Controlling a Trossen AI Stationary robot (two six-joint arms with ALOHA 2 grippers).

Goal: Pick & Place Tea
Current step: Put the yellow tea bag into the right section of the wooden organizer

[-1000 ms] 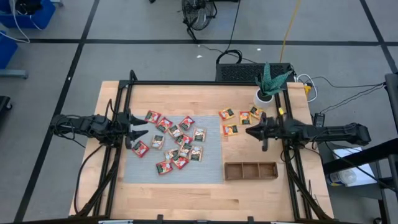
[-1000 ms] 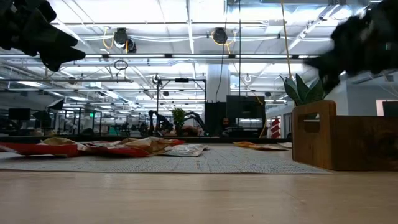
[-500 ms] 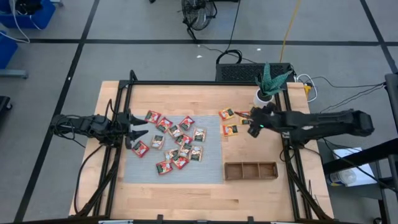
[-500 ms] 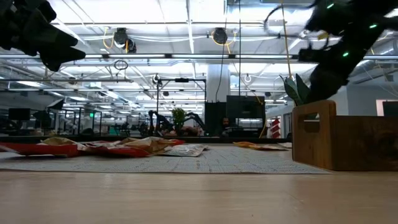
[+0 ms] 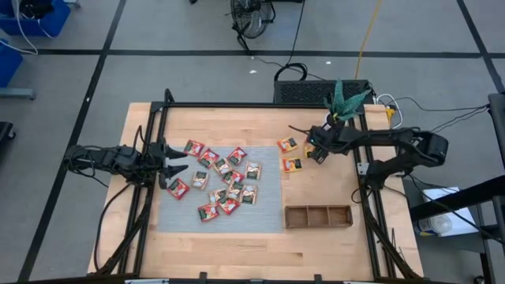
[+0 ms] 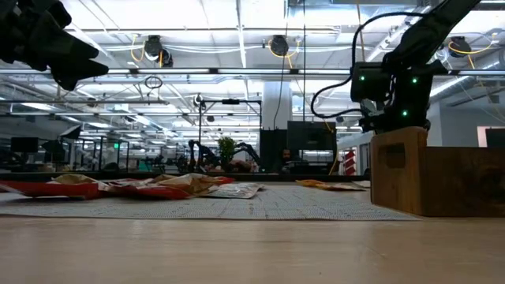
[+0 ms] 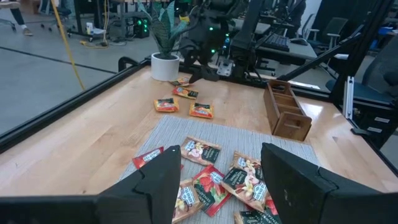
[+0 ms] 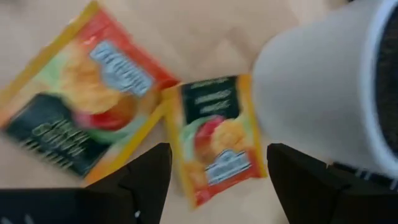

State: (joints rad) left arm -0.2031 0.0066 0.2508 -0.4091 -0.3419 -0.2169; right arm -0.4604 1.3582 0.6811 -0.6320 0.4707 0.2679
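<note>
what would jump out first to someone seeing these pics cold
The cluster of red, white and green tea sachets strewn over the grey mat in the table's middle. Next, the right gripper, open, reaching down over the yellow-orange sachets beside the white plant pot at the far right edge. The left gripper waits open at the mat's left edge.

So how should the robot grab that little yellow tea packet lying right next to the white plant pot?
Probably from straight above, pinching across two opposite edges. The yellow tea packet lies flat on the wooden table, so there is nothing to get under. The white pot crowds one side, so the fingers should close along the pot, not towards it. The right hand hovers open over it.
</note>
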